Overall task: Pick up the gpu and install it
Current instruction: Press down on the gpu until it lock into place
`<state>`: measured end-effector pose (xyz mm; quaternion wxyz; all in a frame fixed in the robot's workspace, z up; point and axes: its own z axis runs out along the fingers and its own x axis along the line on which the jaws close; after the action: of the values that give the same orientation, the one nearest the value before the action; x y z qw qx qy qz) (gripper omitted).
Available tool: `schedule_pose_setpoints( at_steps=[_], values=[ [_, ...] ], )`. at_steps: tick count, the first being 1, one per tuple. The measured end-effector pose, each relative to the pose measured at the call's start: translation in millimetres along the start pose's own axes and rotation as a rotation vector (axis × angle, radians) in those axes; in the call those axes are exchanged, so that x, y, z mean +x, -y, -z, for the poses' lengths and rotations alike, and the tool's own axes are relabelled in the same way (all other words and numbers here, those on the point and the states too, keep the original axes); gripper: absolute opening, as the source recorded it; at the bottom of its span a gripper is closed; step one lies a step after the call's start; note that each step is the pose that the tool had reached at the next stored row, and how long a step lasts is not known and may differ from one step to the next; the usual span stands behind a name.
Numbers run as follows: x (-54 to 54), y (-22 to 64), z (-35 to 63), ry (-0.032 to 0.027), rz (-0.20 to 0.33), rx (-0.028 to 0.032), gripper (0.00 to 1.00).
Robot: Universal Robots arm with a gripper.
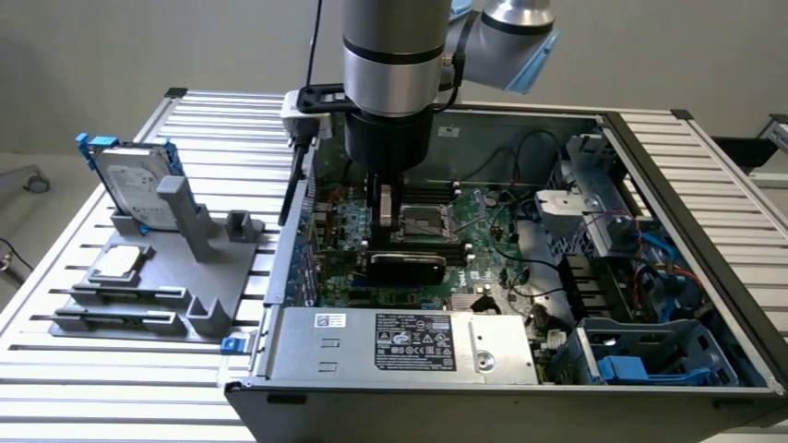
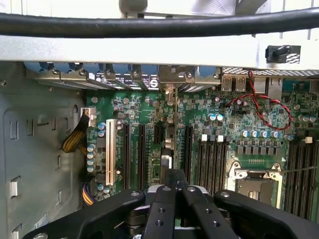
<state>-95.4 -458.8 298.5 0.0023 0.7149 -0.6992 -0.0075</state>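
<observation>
Exterior view, claw: your claw [image 1: 389, 221] is at the frame's centre, reaching down inside the open case [image 1: 369, 346] over the motherboard [image 1: 493, 231].
Exterior view, gpu: the gpu [image 1: 407, 268] sits directly beneath the claw. Its black rounded cooler shows just below centre.
Exterior view, risk: the card is close to the board. If it is tilted as it meets the board, its edge could scrape components beside the slot instead of seating.
Exterior view, surroundings: the hard drive [image 1: 124, 180] stands in its holder on the surface [image 1: 124, 388] at the exterior view's left, well apart from the work.

Wrist view, claw: the fingers [image 2: 162, 209] are pressed together on nothing, so I judge the claw [image 2: 174, 179] to be empty.
Wrist view, gpu: the gpu [image 2: 168, 149] appears edge-on, running from beneath the fingers toward the case's rear wall, among the dark expansion slots [image 2: 140, 149].
Wrist view, risk: the slots lie close together, so a small sideways error could put the card on the wrong one. A silver bracket that misses its rear opening could jam and stop the card sitting flat.
</observation>
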Motion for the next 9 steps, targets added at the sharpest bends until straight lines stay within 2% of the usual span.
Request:
schedule_pose_setpoints(
  at_steps=[9],
  values=[
    [0.0, 0.0, -0.4, -0.0001, 0.000, -0.0001, 0.11]
  ],
)
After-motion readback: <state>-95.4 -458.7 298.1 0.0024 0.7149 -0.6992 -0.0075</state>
